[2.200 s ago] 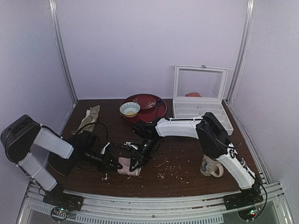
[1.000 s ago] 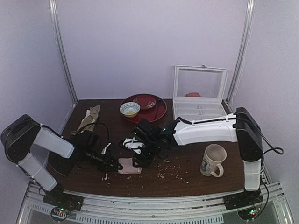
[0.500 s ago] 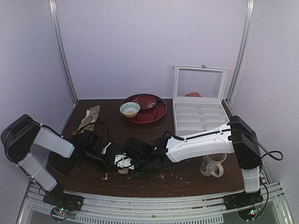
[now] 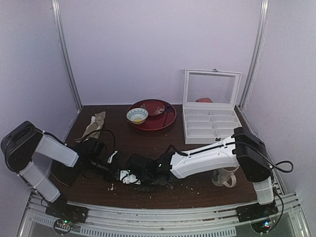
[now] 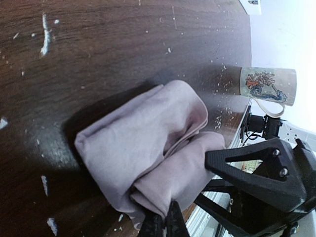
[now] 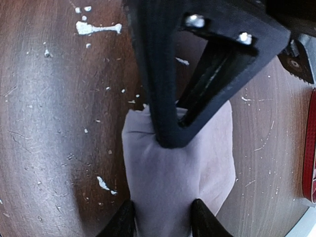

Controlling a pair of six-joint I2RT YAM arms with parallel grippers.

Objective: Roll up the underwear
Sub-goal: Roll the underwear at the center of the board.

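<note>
The underwear (image 5: 148, 143) is a pale pink bundle folded over on itself, lying on the dark wooden table near its front edge. My left gripper (image 5: 165, 224) is shut on a fold at the bundle's near end. The right wrist view shows the underwear (image 6: 177, 173) filling the space between the fingertips of my right gripper (image 6: 162, 222), which press on both its sides. One left finger (image 6: 163, 98) reaches in over the far end there. In the top view both grippers (image 4: 129, 177) meet low over the table and hide most of the bundle.
A printed mug (image 4: 224, 175) stands beneath the right arm. At the back are a red plate (image 4: 165, 118) with a small bowl (image 4: 137, 115) and an open white compartment box (image 4: 211, 121). A beige cloth (image 4: 94, 124) lies back left. Crumbs (image 4: 185, 186) dot the wood.
The right arm has swung left and down toward the table's front edge, and its gripper has come onto the bundle. The left gripper has held its place and grip.
</note>
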